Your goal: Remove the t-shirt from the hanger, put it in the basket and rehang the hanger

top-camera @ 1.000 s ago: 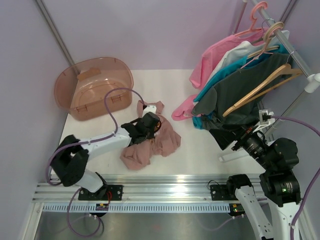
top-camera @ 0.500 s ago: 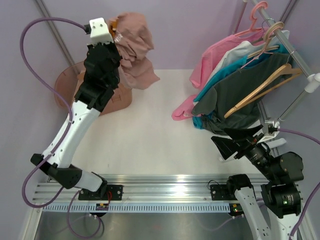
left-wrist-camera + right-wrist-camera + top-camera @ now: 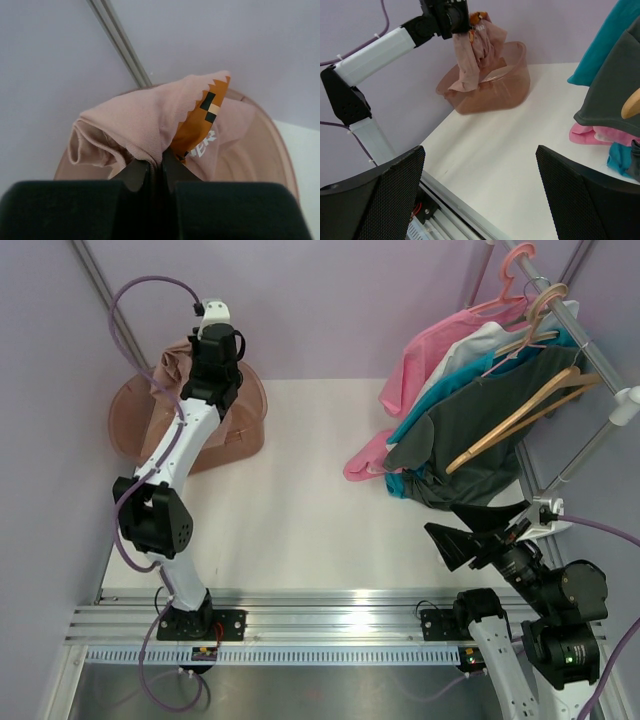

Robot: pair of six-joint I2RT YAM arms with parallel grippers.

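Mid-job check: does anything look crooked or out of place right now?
The bare wooden hanger sits slanted across the dark grey shirt on the rack, not hanging straight. Some pink cloth droops onto the table. Otherwise, the t-shirt hangs bunched from the shut left gripper over the bin.

White-and-black left arm [image 3: 178, 445] was stretched up and far back, bent at the elbow, its black two-finger left gripper [image 3: 156, 167] pinched fully closed. White-and-black right arm [image 3: 565, 600] sat folded by its base, with the right gripper [image 3: 468, 532] held high and spread wide, pointing left.
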